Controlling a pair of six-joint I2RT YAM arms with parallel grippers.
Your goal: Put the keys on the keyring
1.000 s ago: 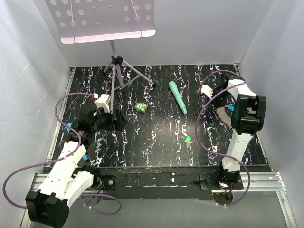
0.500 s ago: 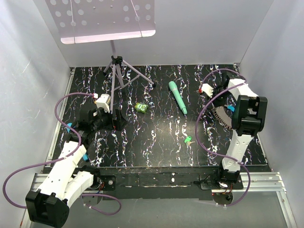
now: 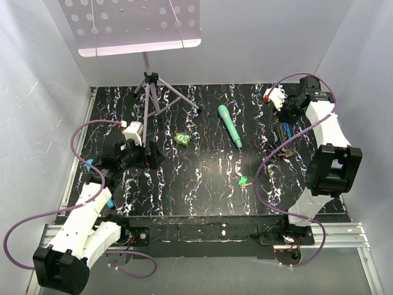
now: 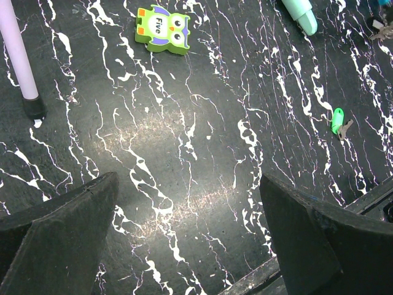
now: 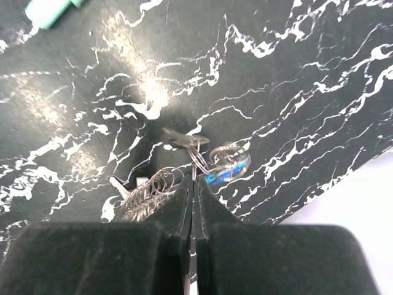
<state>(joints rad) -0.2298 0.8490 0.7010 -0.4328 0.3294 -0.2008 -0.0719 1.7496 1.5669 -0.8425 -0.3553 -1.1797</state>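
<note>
Now the keyring [image 5: 212,166] is clenched in the right fingers [image 5: 123,252] near the right edge of the table [image 3: 202,196]
The green key [image 3: 244,182] is left well apart on open table; the left fingers [image 4: 61,239] are spread wide, and the teal stick [image 3: 229,126] is laid mid-table

Light comes from above. The glossy black bench with white veins [image 4: 215,92] shows soft glare patches just ahead of the left gripper [image 4: 187,178] and ahead-left of the right gripper [image 5: 192,184]. At the tips of the right gripper, the fine grey chain loop with blue clasp [image 5: 227,167] looks blurred.

The keyring [image 5: 227,171] is motion-blurred, the teal pen [image 5: 46,9] cropped.
</note>
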